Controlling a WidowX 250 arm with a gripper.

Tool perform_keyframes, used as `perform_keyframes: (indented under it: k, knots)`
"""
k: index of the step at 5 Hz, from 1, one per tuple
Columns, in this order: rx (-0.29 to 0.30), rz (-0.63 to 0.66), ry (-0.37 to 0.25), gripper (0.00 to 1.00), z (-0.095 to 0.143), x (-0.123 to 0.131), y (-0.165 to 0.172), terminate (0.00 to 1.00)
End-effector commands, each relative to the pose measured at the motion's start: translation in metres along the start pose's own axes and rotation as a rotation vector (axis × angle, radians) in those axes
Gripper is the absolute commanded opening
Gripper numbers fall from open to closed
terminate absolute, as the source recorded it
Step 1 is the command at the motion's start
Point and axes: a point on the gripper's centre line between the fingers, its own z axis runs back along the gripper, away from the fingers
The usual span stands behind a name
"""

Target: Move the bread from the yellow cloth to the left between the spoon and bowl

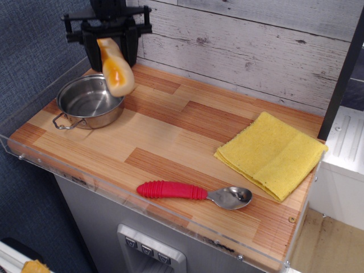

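observation.image: gripper [108, 46] upper left, jaws clamped on bread [115, 69], hanging tilted above right rim of bowl [88, 102]. Yellow cloth [272, 152] right; spoon [196, 193] front-center of worktop [170, 136].

Clearance: open tabletop between bowl and spoon

The wooden table [170, 133] lies bare between the bowl [90, 102] at rear left and the spoon [193, 193] near the front edge. The yellow cloth [272, 153] occupies the right side. A plank wall [244, 51] bounds the rear.
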Motion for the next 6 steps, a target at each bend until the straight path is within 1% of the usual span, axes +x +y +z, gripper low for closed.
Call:
perform_keyframes:
  k: [1, 2, 3, 4, 5, 6]
  knots:
    - [0.056, -0.076, 0.029, 0.00, -0.013, -0.007, 0.005, 0.00]
    - [0.090, -0.144, 0.029, 0.00, -0.017, -0.011, 0.004, 0.00]
    - [0.120, -0.234, 0.024, 0.00, -0.021, -0.019, -0.007, 0.00]
    - [0.158, -0.294, 0.036, 0.00, -0.029, -0.029, -0.015, 0.00]
    - [0.135, -0.265, 0.022, 0.00, -0.023, -0.026, -0.015, 0.00]
    - [0.115, -0.232, 0.014, 0.00, -0.018, -0.018, -0.013, 0.00]
